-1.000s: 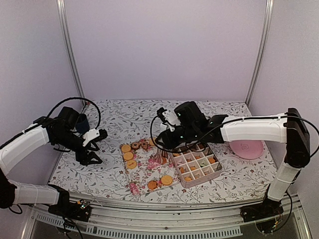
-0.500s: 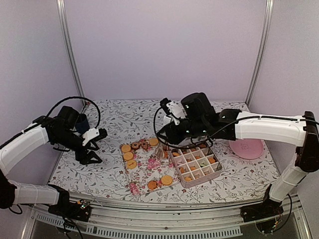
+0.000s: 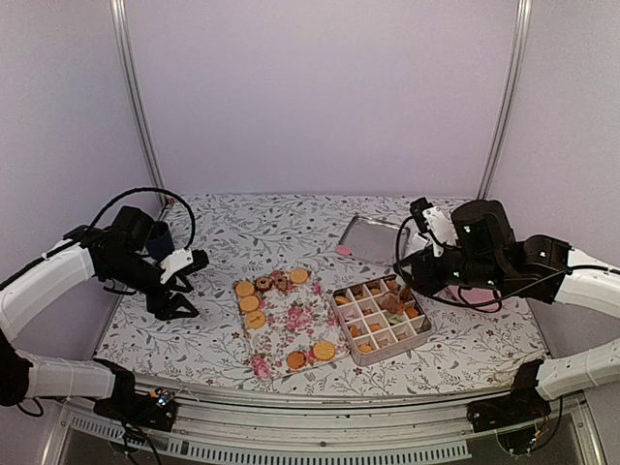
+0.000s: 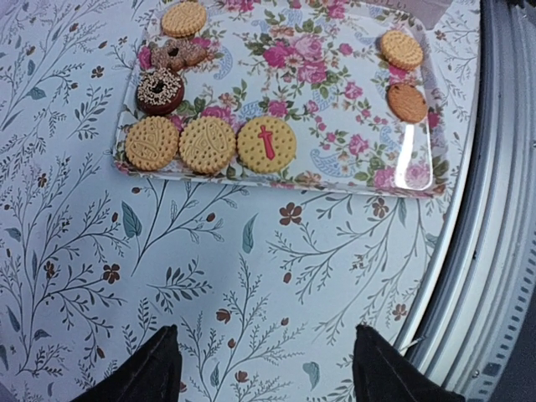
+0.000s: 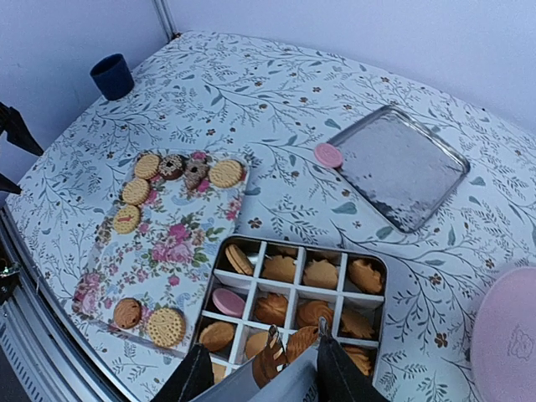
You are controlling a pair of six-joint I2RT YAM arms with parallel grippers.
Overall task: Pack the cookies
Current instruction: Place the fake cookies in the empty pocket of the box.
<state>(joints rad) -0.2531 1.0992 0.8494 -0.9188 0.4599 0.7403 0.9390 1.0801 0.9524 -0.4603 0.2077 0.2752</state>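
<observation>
— Near the front edge of the table (image 3: pixel 232 228), overhead: cookies (image 3: pixel 250 303) are lying on the floral tray (image 3: pixel 283 334) and in the divided tin (image 3: pixel 427 329) beside it.
— Left wrist?
— The left gripper (image 4: pixel 264 335) is hanging wide, empty.
— Right?
— The right gripper (image 5: pixel 261 337) is hovering above the tin, half-apart; hold unclear.

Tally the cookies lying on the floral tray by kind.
Plain round tan biscuits: 5
Round biscuit with a red mark: 1
Dark sprinkled ring: 1
Brown knobbly cookie: 1
Total on the floral tray: 8
</observation>
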